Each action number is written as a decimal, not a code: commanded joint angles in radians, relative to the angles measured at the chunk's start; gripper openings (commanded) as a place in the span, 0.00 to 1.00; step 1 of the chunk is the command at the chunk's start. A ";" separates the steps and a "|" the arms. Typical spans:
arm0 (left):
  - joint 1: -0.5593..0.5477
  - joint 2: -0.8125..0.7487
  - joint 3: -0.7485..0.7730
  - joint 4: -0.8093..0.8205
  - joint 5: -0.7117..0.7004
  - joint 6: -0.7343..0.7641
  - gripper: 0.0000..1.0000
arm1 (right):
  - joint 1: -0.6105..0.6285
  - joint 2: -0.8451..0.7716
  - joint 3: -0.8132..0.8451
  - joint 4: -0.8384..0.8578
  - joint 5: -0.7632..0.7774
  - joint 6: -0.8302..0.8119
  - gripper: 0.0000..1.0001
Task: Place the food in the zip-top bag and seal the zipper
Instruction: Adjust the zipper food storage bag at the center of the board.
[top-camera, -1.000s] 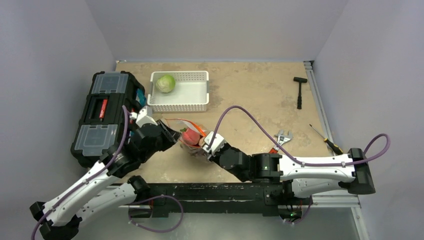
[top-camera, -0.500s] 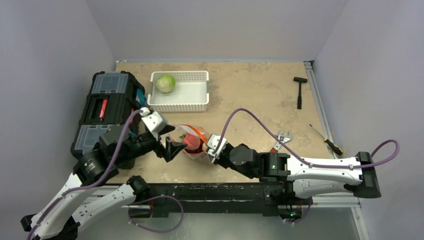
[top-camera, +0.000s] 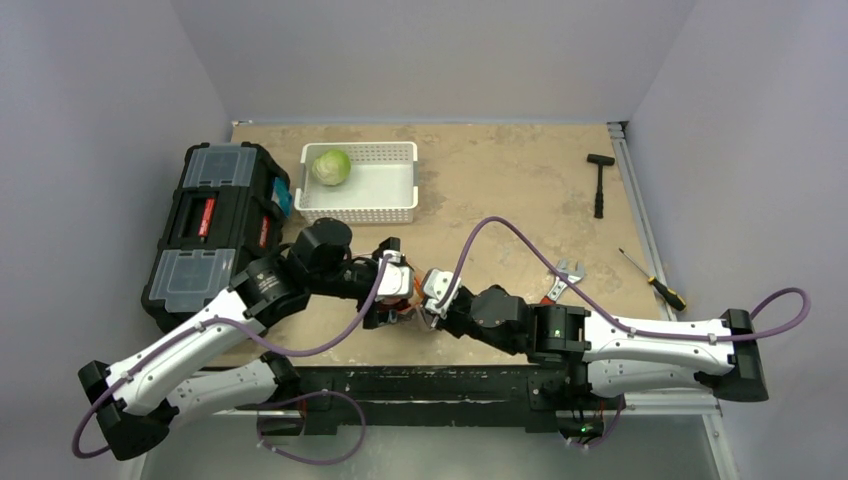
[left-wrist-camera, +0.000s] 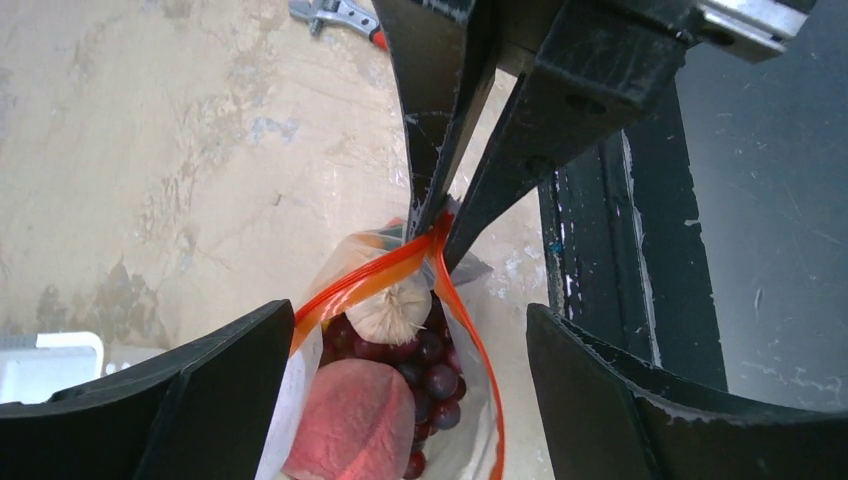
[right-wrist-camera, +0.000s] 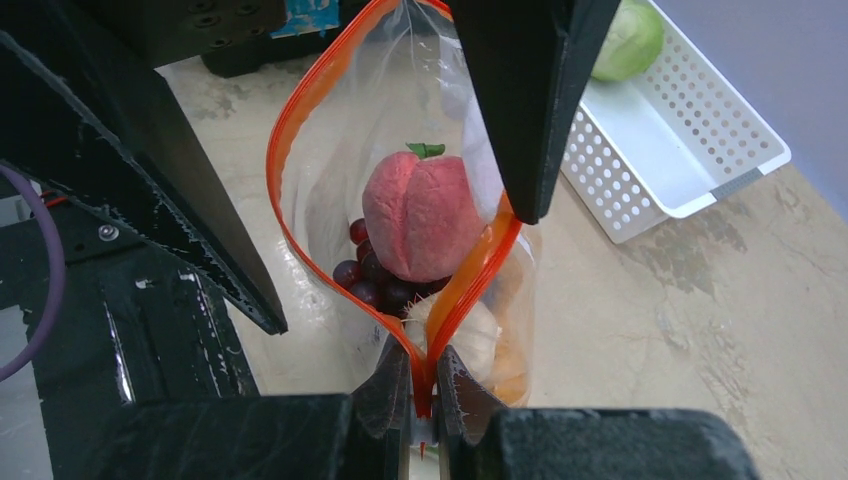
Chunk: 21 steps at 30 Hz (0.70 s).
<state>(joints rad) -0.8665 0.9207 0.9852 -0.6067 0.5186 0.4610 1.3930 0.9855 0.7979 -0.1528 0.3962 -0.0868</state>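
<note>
Squarely in right end effector (right-wrist-camera: 422, 385): zipper (right-wrist-camera: 478, 268)

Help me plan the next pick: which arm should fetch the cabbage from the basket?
Left: the left gripper is open and empty, nearer the basket; the right gripper is shut on the zipper.

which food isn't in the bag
The green cabbage: it sits alone in the white basket. The peach, grapes and white bulb are all inside the clear bag.
</note>
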 joint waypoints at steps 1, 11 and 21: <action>-0.009 0.011 0.000 0.090 0.089 0.093 0.85 | -0.007 -0.019 0.030 0.032 -0.037 0.002 0.00; -0.027 -0.036 -0.126 0.243 0.089 0.075 0.85 | -0.007 0.000 0.069 -0.055 -0.039 0.030 0.00; -0.055 0.013 -0.118 0.177 -0.083 0.101 0.57 | -0.007 -0.016 0.076 -0.042 -0.028 0.037 0.00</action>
<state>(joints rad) -0.9066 0.9276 0.8600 -0.4484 0.5442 0.5354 1.3853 0.9897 0.8249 -0.2516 0.3664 -0.0540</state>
